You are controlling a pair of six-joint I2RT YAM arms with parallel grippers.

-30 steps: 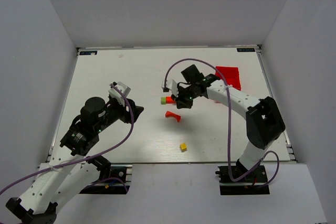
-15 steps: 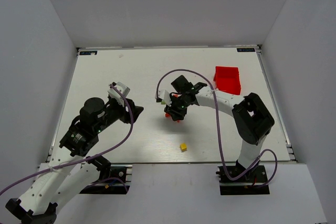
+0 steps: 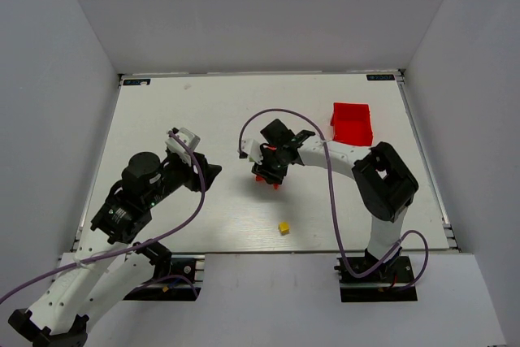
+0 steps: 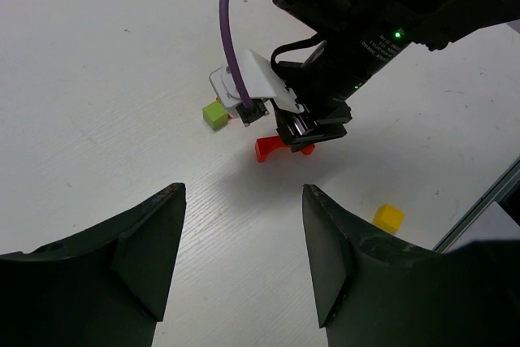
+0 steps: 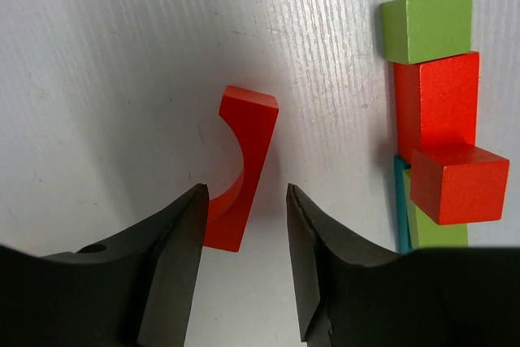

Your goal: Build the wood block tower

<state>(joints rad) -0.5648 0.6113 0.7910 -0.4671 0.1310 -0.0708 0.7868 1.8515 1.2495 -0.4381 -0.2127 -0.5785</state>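
Fingers (image 5: pixel 175 266) of my right gripper (image 5: pixel 242 201) stand parted, straddling the near end of the red arch (image 5: pixel 250 132), the block stack (image 5: pixel 437 103) at two o'clock; my left gripper (image 4: pixel 244 209) hangs spread, empty.

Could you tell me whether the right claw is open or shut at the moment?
Open: the right claw has its fingers apart on either side of the red arch, with table showing between.

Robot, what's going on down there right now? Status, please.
Left gripper open, empty, hovering. Right gripper open, jaws straddling the red arch. Partly built block stack beside it; yellow cube apart. Nothing in the way.
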